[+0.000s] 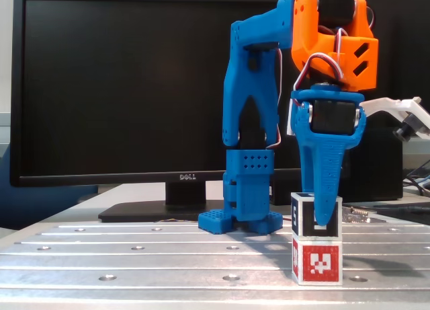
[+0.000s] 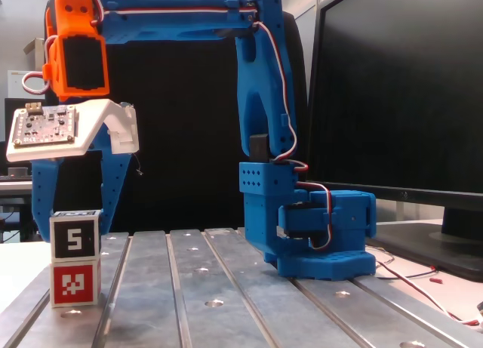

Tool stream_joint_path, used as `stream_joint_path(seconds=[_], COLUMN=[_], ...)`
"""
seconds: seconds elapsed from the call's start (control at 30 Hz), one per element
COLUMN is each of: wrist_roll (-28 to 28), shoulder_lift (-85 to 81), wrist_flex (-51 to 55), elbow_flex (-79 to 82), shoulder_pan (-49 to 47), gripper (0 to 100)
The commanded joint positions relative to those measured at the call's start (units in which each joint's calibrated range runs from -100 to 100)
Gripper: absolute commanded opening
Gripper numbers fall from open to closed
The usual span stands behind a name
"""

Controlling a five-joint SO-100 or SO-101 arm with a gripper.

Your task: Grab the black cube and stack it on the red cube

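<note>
The black cube (image 2: 75, 238), white-edged with a white "5", sits squarely on top of the red cube (image 2: 75, 283), which rests on the metal table. In both fixed views my blue gripper (image 2: 74, 226) reaches straight down around the black cube. Its two fingers (image 2: 42, 204) press against the cube's left and right sides, so it is shut on it. From the other side, one finger (image 1: 322, 196) covers the middle of the black cube (image 1: 302, 219), and the red cube (image 1: 317, 259) shows fully below it.
The arm's blue base (image 1: 245, 202) is bolted to the slotted aluminium table (image 1: 134, 256), to the left of the stack in one fixed view. A Dell monitor (image 1: 121, 88) stands behind it. A white wrist mount carrying a circuit board (image 2: 45, 127) hangs above the cubes.
</note>
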Motion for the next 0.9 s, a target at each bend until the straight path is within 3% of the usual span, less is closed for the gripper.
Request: stream_joint_path(seconds=[0.0, 0.27, 0.87], wrist_roll=[-0.16, 0.16, 0.26], shoulder_lift=[-0.29, -0.29, -1.12], wrist_flex=[0.33, 1.1, 13.93], elbow_flex=[-1.41, -1.41, -12.99], shoulder_pan=[0.26, 0.26, 0.7], gripper=[19, 31, 33])
